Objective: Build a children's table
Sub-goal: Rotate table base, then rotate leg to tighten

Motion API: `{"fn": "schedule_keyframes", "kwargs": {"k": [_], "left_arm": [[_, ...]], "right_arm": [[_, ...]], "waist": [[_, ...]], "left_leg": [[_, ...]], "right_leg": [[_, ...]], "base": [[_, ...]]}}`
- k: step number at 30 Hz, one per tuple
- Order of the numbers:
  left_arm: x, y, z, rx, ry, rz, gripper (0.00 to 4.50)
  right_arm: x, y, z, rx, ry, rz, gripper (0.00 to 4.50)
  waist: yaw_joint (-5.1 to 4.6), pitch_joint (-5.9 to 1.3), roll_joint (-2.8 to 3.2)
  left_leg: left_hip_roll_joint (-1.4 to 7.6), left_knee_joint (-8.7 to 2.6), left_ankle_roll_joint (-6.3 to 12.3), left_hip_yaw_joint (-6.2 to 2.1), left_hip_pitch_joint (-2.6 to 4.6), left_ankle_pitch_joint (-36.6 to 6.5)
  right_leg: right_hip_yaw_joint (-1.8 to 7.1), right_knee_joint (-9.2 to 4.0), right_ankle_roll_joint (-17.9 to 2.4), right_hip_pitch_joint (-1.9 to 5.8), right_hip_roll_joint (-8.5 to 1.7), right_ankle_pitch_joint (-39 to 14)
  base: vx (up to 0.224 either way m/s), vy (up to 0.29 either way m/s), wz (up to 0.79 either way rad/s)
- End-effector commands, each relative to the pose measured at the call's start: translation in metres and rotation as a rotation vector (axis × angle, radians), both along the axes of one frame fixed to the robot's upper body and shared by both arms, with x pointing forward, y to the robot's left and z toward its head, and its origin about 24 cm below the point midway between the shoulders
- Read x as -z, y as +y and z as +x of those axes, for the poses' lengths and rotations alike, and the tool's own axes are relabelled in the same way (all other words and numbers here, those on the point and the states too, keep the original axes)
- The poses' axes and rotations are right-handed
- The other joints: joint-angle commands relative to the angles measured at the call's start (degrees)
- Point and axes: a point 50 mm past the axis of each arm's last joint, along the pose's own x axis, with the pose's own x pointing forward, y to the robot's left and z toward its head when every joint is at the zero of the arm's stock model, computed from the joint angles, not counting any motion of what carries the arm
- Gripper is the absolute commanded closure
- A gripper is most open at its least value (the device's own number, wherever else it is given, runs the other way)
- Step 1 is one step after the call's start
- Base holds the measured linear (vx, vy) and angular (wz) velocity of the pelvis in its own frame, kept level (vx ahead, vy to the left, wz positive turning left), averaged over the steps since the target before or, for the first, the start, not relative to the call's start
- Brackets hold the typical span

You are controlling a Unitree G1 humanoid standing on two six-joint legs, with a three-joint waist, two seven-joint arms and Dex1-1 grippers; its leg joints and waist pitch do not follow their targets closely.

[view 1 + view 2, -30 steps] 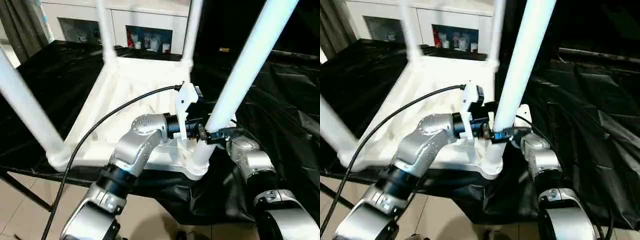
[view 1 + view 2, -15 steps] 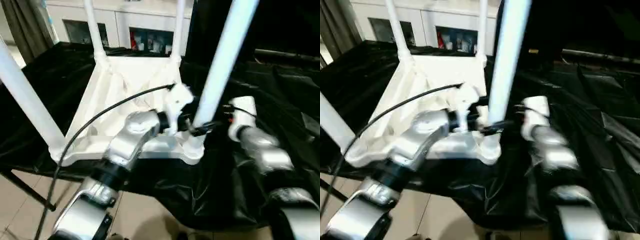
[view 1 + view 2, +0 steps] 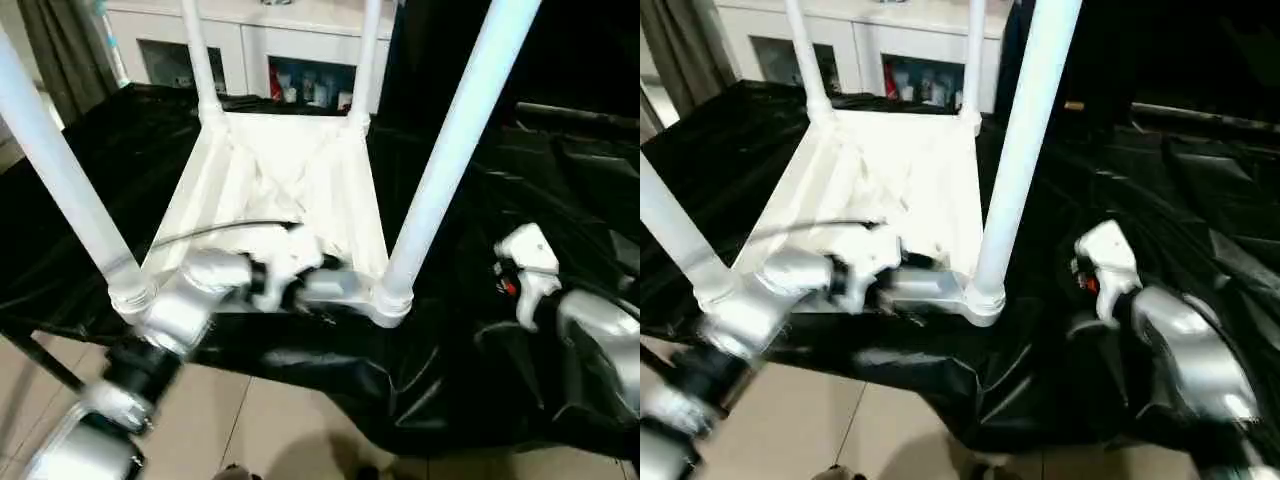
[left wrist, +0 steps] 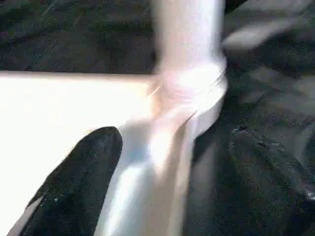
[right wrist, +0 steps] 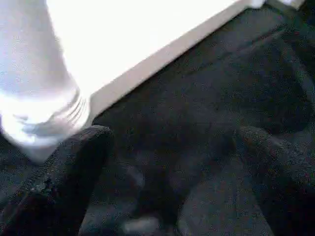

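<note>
The children's table stands upside down on a black cloth, with its white tabletop (image 3: 290,170) ribbed side up. Each corner socket holds an upright tube leg: near right leg (image 3: 450,150), near left leg (image 3: 55,170), and two far legs (image 3: 197,60). My left gripper (image 3: 322,268) is low at the tabletop's front rim, just left of the near right socket (image 3: 392,300). In the left wrist view its fingers (image 4: 83,182) stand apart astride that rim. My right gripper (image 5: 172,162) is open over bare cloth to the right of that leg, holding nothing.
The black cloth (image 3: 500,380) drapes over the support's front edge, with tiled floor (image 3: 260,420) below. A white cabinet (image 3: 300,50) with open shelves stands behind. A black cable (image 3: 210,232) runs along my left forearm. A curtain (image 3: 60,40) hangs at the far left.
Both grippers have drawn back from the near right leg. The right one swung out to the right; the left one dropped lower and leftward along the front rim. The camera also shifted.
</note>
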Motion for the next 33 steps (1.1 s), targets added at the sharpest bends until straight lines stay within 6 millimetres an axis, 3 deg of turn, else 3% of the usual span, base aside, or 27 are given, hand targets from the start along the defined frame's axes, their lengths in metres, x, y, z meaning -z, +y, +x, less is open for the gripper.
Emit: {"fn": "schedule_keyframes", "kwargs": {"k": [1, 2, 3, 4, 5, 6, 7, 8, 9, 10, 11, 12, 13, 14, 15, 17, 18, 20, 21, 23, 26, 28, 33], "left_arm": [[-0.001, -0.007, 0.001, 0.029, -0.007, 0.018, 0.85], [-0.001, -0.008, 0.002, 0.035, -0.006, 0.025, 0.98], [0.000, -0.010, 0.003, 0.043, -0.004, 0.036, 1.19], [0.000, -0.010, 0.004, 0.045, -0.001, 0.038, 1.19], [0.000, -0.012, 0.005, 0.054, -0.001, 0.035, 1.21], [0.000, -0.014, 0.005, 0.060, 0.002, 0.029, 1.39], [0.000, -0.017, 0.006, 0.070, 0.007, 0.021, 1.54], [0.000, -0.017, 0.006, 0.070, 0.007, 0.021, 1.54], [-0.001, -0.023, 0.007, 0.088, 0.019, -0.006, 1.69], [-0.002, -0.026, 0.008, 0.093, 0.026, -0.021, 1.69], [-0.001, -0.027, 0.008, 0.094, 0.028, -0.025, 1.85], [0.000, -0.028, 0.009, 0.092, 0.028, -0.021, 1.99], [0.002, -0.028, 0.009, 0.090, 0.026, -0.005, 2.09], [0.004, -0.028, 0.010, 0.089, 0.025, 0.006, 2.13], [0.006, -0.029, 0.010, 0.093, 0.029, 0.015, 2.19], [0.007, -0.032, 0.009, 0.109, 0.053, 0.001, 2.45], [0.008, -0.033, 0.009, 0.117, 0.058, 0.003, 2.55], [0.009, -0.033, 0.009, 0.127, 0.060, 0.014, 2.60], [0.009, -0.033, 0.009, 0.130, 0.060, 0.017, 2.81], [0.011, -0.031, 0.011, 0.127, 0.050, 0.039, 3.00], [0.012, -0.030, 0.014, 0.131, 0.036, 0.062, 3.14], [0.012, -0.030, 0.015, 0.133, 0.035, 0.065, 3.46], [0.014, -0.029, 0.015, 0.170, 0.027, 0.103, 3.89]], "right_arm": [[-0.007, 0.003, -0.001, -0.030, -0.007, -0.009, 0.00], [-0.007, 0.003, -0.003, -0.037, -0.004, -0.011, 0.00], [-0.008, 0.003, -0.006, -0.060, 0.004, -0.018, 0.00], [-0.009, 0.003, -0.007, -0.071, 0.007, -0.021, 0.00], [-0.010, 0.003, -0.008, -0.084, 0.010, -0.022, 0.00], [-0.011, 0.002, -0.010, -0.090, 0.011, -0.024, 0.00], [-0.013, 0.002, -0.011, -0.094, 0.014, -0.026, 0.00], [-0.013, 0.002, -0.011, -0.094, 0.014, -0.026, 0.00], [-0.016, 0.000, -0.014, -0.094, 0.019, -0.033, 0.00], [-0.017, 0.000, -0.015, -0.092, 0.019, -0.037, 0.00], [-0.017, 0.000, -0.015, -0.091, 0.020, -0.038, 0.00], [-0.017, 0.000, -0.015, -0.090, 0.020, -0.040, 0.00], [-0.017, 0.001, -0.016, -0.089, 0.020, -0.041, 0.00], [-0.017, 0.001, -0.016, -0.089, 0.021, -0.041, 0.00], [-0.016, 0.003, -0.018, -0.092, 0.024, -0.040, 0.00], [-0.015, 0.005, -0.021, -0.100, 0.032, -0.037, 0.00], [-0.015, 0.005, -0.022, -0.101, 0.035, -0.037, 0.00], [-0.015, 0.005, -0.024, -0.100, 0.041, -0.038, 0.00], [-0.015, 0.005, -0.024, -0.099, 0.043, -0.039, 0.00], [-0.015, 0.004, -0.026, -0.101, 0.049, -0.043, 0.00], [-0.014, 0.005, -0.028, -0.112, 0.060, -0.044, 0.00], [-0.014, 0.005, -0.029, -0.118, 0.063, -0.044, 0.00], [-0.012, 0.008, -0.031, -0.138, 0.076, -0.047, 0.00]], "waist": [[-0.56, -3.76, 0.23], [-0.87, -3.53, 0.42], [-1.75, -3.22, 1.38], [-1.78, -2.99, 1.82], [-1.10, -2.73, 2.75], [0.08, -2.22, 2.81], [1.61, -1.78, 2.34], [0.21, -1.73, -0.48], [0.25, -1.63, -3.03], [0.88, -2.01, -2.63], [2.31, -2.47, -1.60], [2.09, -3.70, -0.83], [1.86, -3.80, -0.21], [1.51, -3.79, -0.20], [1.20, -3.15, -0.28], [0.61, -2.40, -0.16], [0.24, -2.51, -0.23], [-0.01, -2.50, 0.06], [-0.33, -2.70, 0.46], [-0.68, -2.64, 0.69], [-0.98, -2.71, 0.57], [-1.12, -2.77, 0.55], [-0.58, -3.08, 0.37]], "left_leg": [[-0.23, -3.76, 2.01, -0.28, 1.32, -24.77], [-0.01, -3.98, 2.00, -0.51, 1.58, -26.30], [1.45, -5.00, 1.87, -1.63, 2.17, -32.83], [2.42, -5.89, 1.83, -2.12, 2.03, -36.19], [5.51, -9.59, 0.21, -3.56, -0.19, -44.86], [6.46, -11.55, -0.36, -3.46, -1.51, -48.54], [5.30, -12.46, -0.62, -0.53, 0.35, -50.56], [3.03, -9.06, -0.30, -0.22, 2.31, -46.93], [-4.17, 7.16, 0.92, 2.06, 8.15, -19.14], [-3.58, 4.79, 2.69, 0.58, 4.18, -15.12], [-1.70, -0.25, 2.93, -0.83, 1.34, -13.13], [-0.57, -2.74, 2.95, -1.39, 3.00, -13.88], [-0.31, -3.30, 3.45, -1.41, 2.74, -13.14], [0.29, -4.20, 4.51, -1.52, 2.05, -11.92], [-0.15, -4.35, 4.99, -0.99, 2.08, -14.77], [-1.15, -3.52, 4.33, -0.58, 3.40, -19.75], [-1.10, -3.60, 4.34, -0.84, 3.20, -19.91], [-0.75, -3.85, 4.54, -1.08, 2.93, -20.17], [-0.19, -4.20, 4.86, -1.39, 2.90, -20.90], [0.23, -4.61, 5.00, -1.65, 2.53, -21.46], [0.17, -4.63, 5.50, -1.50, 2.13, -19.31], [0.39, -4.80, 5.80, -1.57, 1.57, -17.85], [0.52, -4.52, 6.77, -0.77, 2.14, -14.10]], "right_leg": [[-1.05, -7.05, 1.33, 2.69, -2.12, -41.15], [-1.90, -7.53, 1.51, 2.90, -2.01, -41.18], [-4.16, -7.94, 1.80, 4.38, -2.18, -38.36], [-4.27, -6.98, 1.26, 5.08, -2.20, -35.77], [-2.19, 1.26, -1.75, 7.87, -2.31, -23.88], [-0.55, 5.45, -2.78, 8.15, -2.14, -17.49], [1.05, 6.81, -4.09, 5.56, -1.15, -16.71], [2.05, 2.37, -2.06, 4.03, -1.33, -29.04], [1.16, -11.07, 6.26, -4.81, -4.54, -72.13], [3.19, -9.07, 5.14, 1.00, -7.27, -69.48], [3.18, -5.78, 5.33, 4.07, -6.78, -59.18], [1.73, -4.54, 2.87, 3.62, -4.19, -43.03], [1.55, -4.03, 0.76, 4.08, -3.59, -34.97], [1.45, -3.31, -2.75, 4.83, -3.24, -24.72], [1.33, -4.07, -3.76, 4.46, -2.94, -25.68], [0.53, -5.75, -2.20, 3.37, -2.96, -36.61], [0.34, -6.02, -1.49, 3.71, -3.15, -38.05], [0.16, -6.13, -1.21, 3.85, -3.20, -37.63], [-0.22, -6.11, -2.09, 4.20, -3.42, -34.75], [-0.45, -5.94, -2.92, 4.53, -3.51, -31.67], [0.00, -5.64, -4.92, 4.67, -3.86, -28.59], [0.33, -5.05, -6.16, 5.05, -4.02, -26.44], [1.19, -4.59, -9.11, 4.40, -4.14, -24.17]], "base": [[-0.018, 0.060, -0.14], [0.000, 0.000, 0.00], [-0.016, 0.056, -0.07], [0.000, 0.000, 0.00], [-0.054, 0.018, -0.06], [-0.059, -0.028, 0.08], [-0.059, -0.028, 0.08], [0.032, -0.077, 0.16], [0.105, -0.029, -0.03], [0.105, -0.029, -0.03], [0.123, 0.028, -0.16], [0.055, -0.034, -0.06], [0.055, -0.034, -0.06], [0.000, 0.000, 0.00], [0.000, 0.000, 0.00], [0.000, 0.000, 0.00], [0.000, 0.000, 0.00], [0.000, 0.000, 0.00], [0.000, 0.000, 0.00], [0.000, 0.000, 0.00], [0.000, 0.000, 0.00], [0.000, 0.000, 0.00], [0.000, 0.000, 0.00]]}}
